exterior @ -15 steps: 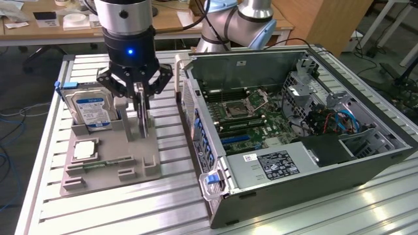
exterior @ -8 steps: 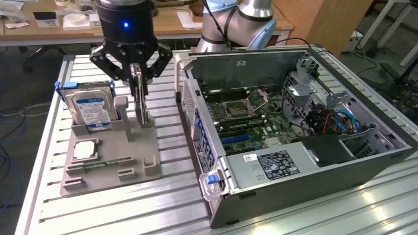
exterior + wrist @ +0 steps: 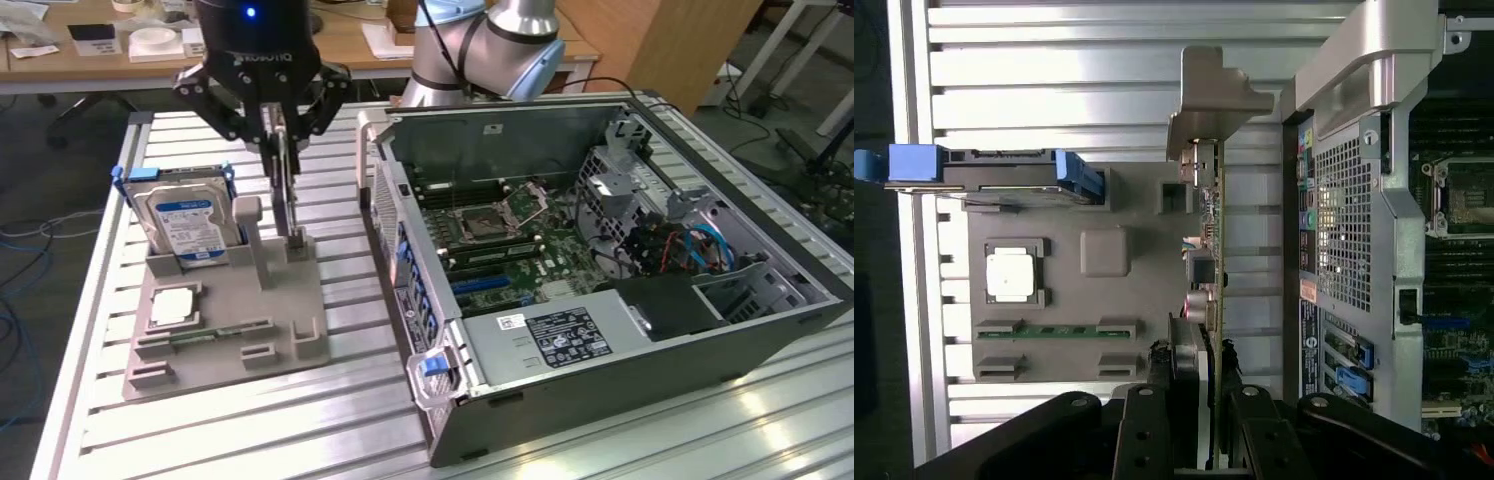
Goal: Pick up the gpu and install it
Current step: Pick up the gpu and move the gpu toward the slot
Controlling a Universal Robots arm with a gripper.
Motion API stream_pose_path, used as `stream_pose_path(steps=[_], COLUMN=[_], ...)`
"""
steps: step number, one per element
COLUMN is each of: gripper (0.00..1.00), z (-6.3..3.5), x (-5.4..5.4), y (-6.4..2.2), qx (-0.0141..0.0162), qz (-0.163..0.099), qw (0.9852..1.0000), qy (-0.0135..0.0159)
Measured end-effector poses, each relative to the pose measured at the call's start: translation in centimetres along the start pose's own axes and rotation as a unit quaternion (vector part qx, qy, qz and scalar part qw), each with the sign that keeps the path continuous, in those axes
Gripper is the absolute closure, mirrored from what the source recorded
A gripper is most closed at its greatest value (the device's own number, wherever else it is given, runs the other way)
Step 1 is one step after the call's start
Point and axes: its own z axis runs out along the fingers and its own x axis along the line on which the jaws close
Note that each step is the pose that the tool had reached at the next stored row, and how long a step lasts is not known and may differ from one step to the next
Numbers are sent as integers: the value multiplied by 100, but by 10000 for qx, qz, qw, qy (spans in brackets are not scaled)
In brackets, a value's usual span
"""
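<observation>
Clamping the gpu (image 3: 284, 195) by its upper edge, the gripper (image 3: 276, 140) hangs straight down over the grey parts holder (image 3: 287, 320). Its black fingers (image 3: 1144, 440) are drawn together onto the thin card, with no gap showing on either face. In the exterior view the card stands upright and edge-on, its lower end down at the slotted post on the side of the holder nearest the computer case (image 3: 747, 330). Whether it is seated in that slot or sits just above it I cannot tell. The wrist view looks along the card's edge, where small components stand off one face and the silver-grey bracket (image 3: 1219, 95) with its bent tab closes the end far from the fingers. Just beside the card on the holder, toward the exterior view's left, a hard drive (image 3: 187, 225) with a blue-and-white label stands upright in blue rails. Nearer the camera, a square processor chip (image 3: 174, 305) lies flat in its recess and a narrow green memory stick (image 3: 1054, 330) lies in a groove in front of it. The holder rests on a slatted aluminium table (image 3: 334, 430). To the exterior view's right of the holder, close but apart from it, the case lies with its side panel off. Inside it are the green motherboard (image 3: 534, 250), a labelled power supply (image 3: 561, 335) and a bundle of blue cables (image 3: 701, 245). Behind the case rises the silver robot arm (image 3: 501, 40), with wooden desks further back.
</observation>
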Motion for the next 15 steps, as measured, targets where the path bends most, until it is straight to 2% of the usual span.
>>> stream_pose_path(steps=[15], gripper=[73], z=[-381], x=[-4], y=[12], qx=[-4], qz=[0], qw=[10000], qy=[0])
